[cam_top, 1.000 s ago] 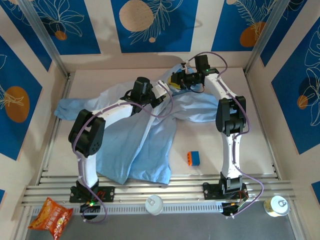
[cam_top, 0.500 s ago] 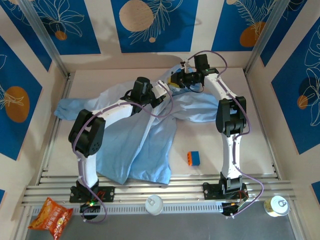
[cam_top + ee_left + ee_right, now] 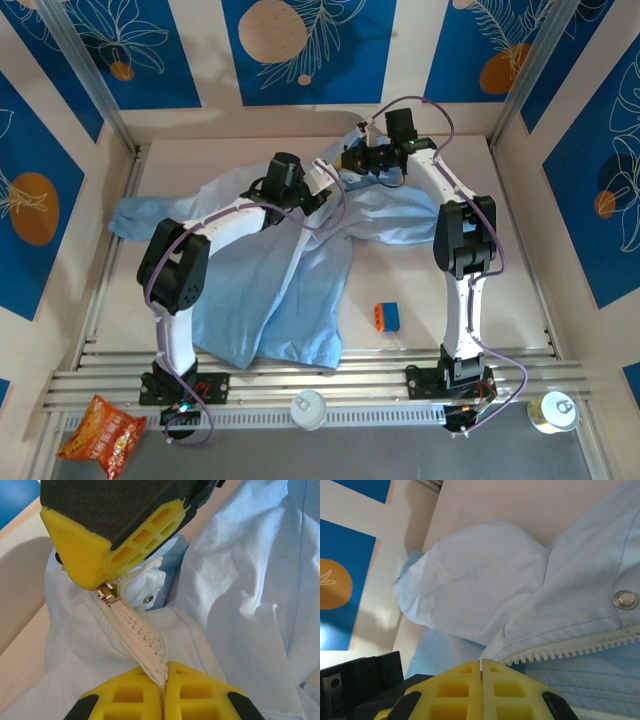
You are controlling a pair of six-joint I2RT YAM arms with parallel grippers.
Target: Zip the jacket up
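The light-blue jacket (image 3: 270, 290) lies spread over the left and middle of the table, its hood end toward the back. My left gripper (image 3: 318, 186) is shut on the closed whitish zipper (image 3: 135, 630), pinching the tape between its yellow fingertips (image 3: 125, 695). Just beyond it, my right gripper (image 3: 350, 160) is shut on the metal zipper slider (image 3: 108, 595). In the right wrist view the right gripper (image 3: 481, 664) is closed at the fabric edge, with unjoined zipper teeth (image 3: 570, 650) and a snap button (image 3: 625, 600) running off to the right.
An orange-and-blue block (image 3: 386, 316) sits on the bare table right of the jacket. Two cans (image 3: 308, 408) (image 3: 553, 410) and a snack bag (image 3: 102, 432) lie at the near rail. The back wall is close behind both grippers.
My right gripper has closed on the slider, barely moving. The left gripper has held its place.
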